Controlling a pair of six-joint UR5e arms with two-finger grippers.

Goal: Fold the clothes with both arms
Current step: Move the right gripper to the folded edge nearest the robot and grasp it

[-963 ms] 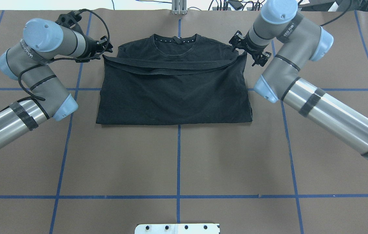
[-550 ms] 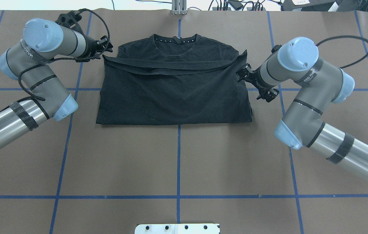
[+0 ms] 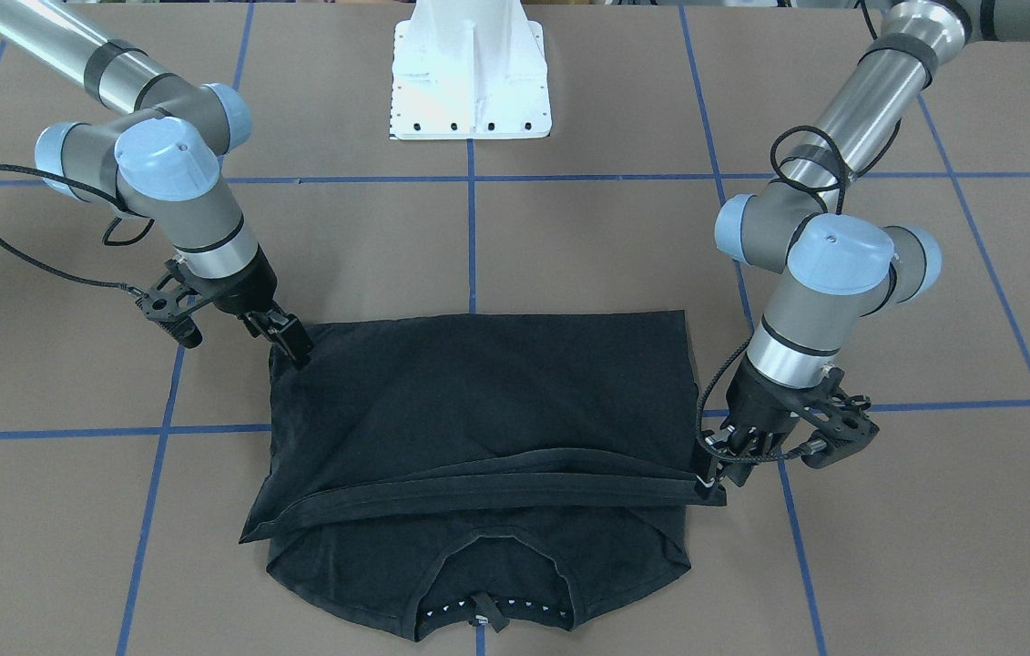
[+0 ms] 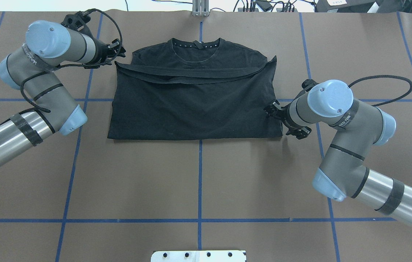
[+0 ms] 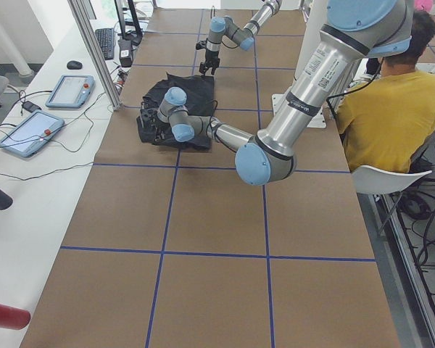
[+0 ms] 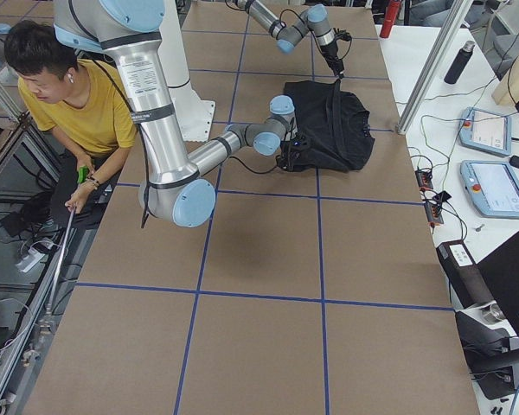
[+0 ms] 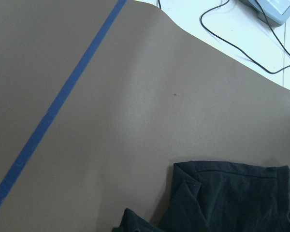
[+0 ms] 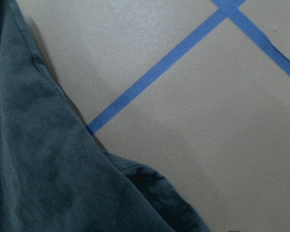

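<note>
Black shirt (image 4: 195,109) lies half-folded: right gripper (image 3: 294,344) has withdrawn to the shirt's near corner, finger state indeterminate; left gripper (image 3: 717,478) is part open above the hem (image 4: 191,74).

Bright even overhead light, soft shadows, right wrist view blurry

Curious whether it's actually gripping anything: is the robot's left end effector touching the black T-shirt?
Not touching. In the exterior front-facing view, the folded-over hem corner of the T-shirt lies beneath the left end effector, with a gap between them.
</note>
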